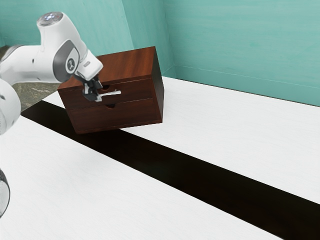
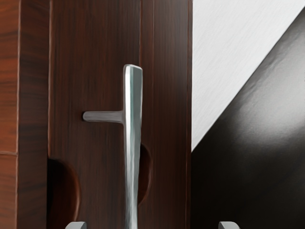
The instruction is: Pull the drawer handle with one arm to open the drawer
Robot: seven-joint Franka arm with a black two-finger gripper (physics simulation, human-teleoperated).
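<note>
A dark wooden cabinet (image 1: 127, 62) with two drawers stands at the back of the table, towards the exterior view's left. A silver bar handle (image 1: 112, 93) runs across the upper drawer front (image 1: 135, 89), which looks flush with the lower front. My gripper (image 1: 93, 94) is at the handle's end nearer the arm, and it is open. In the wrist view the handle (image 2: 132, 143) runs straight between my two fingertips (image 2: 76, 225). The fingertips stand well apart, and neither touches the bar. Rounded recesses (image 2: 64, 191) are cut into the wood by the handle.
The table top is white (image 1: 225, 130) with a broad black strip (image 1: 200, 180) running diagonally across it in front of the cabinet. Teal walls (image 1: 240, 35) close off the back. A grey mottled surface (image 1: 30, 92) lies behind the arm.
</note>
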